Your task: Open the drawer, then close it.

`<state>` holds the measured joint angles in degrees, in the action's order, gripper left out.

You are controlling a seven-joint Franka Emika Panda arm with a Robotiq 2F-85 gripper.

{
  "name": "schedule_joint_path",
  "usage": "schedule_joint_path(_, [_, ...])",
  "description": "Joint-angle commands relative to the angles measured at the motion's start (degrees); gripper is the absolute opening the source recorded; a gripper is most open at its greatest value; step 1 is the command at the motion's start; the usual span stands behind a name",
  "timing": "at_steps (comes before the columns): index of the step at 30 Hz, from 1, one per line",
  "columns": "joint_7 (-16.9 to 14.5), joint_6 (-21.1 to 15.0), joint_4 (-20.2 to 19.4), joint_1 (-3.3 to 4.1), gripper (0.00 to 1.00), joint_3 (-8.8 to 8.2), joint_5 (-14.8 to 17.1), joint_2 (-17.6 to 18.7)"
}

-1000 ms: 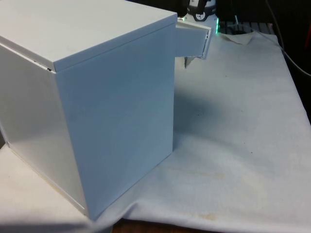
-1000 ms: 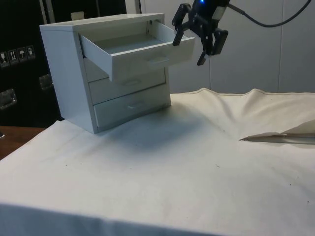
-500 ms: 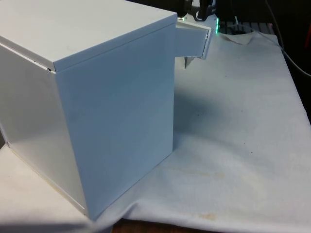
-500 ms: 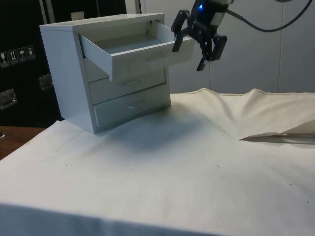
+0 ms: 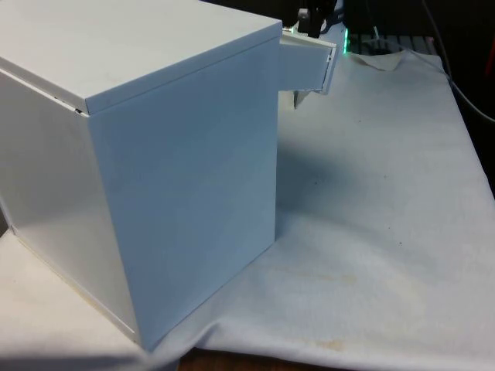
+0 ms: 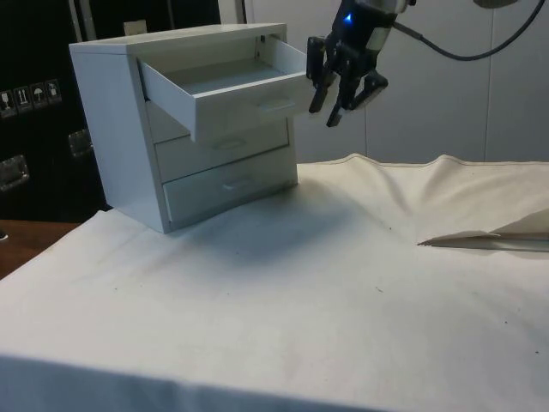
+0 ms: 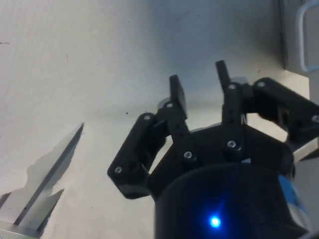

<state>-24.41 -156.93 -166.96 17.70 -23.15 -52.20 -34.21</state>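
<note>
A white chest of drawers (image 6: 120, 120) stands at the left of the side view, its top drawer (image 6: 249, 101) pulled far out with nothing in it. In the front view the chest (image 5: 155, 154) turns its side to me, and the drawer's end (image 5: 305, 66) sticks out past it. My black gripper (image 6: 324, 112) hangs just off the right end of the drawer's front panel, near its handle (image 6: 276, 106). Its fingers stand a narrow gap apart with only cloth between them in the wrist view, gripper (image 7: 198, 74).
The two lower drawers (image 6: 225, 163) are shut. A raised fold of the white cloth (image 6: 480, 239) lies at the side view's right. A drawer front with a handle (image 7: 304, 40) edges the wrist view.
The gripper has moved closer to the drawer's front panel and a little lower. Its fingers have drawn in from wide apart to a narrow gap. The drawer has not moved.
</note>
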Motion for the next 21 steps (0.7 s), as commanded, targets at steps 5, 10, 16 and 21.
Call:
schedule_joint_path(5, [0.6,-0.7,0.2,-0.4,0.13,0.23,-0.7,0.2])
schedule_joint_path(10, [0.5,-0.7,0.2,-0.23,0.0,0.11,-0.5,0.5])
schedule_joint_path(16, [0.3,-0.5,0.4,-0.11,0.0,0.06,-0.3,0.7])
schedule_joint_path(21, [0.2,-0.3,0.6,0.0,0.0,0.06,-0.1,0.8])
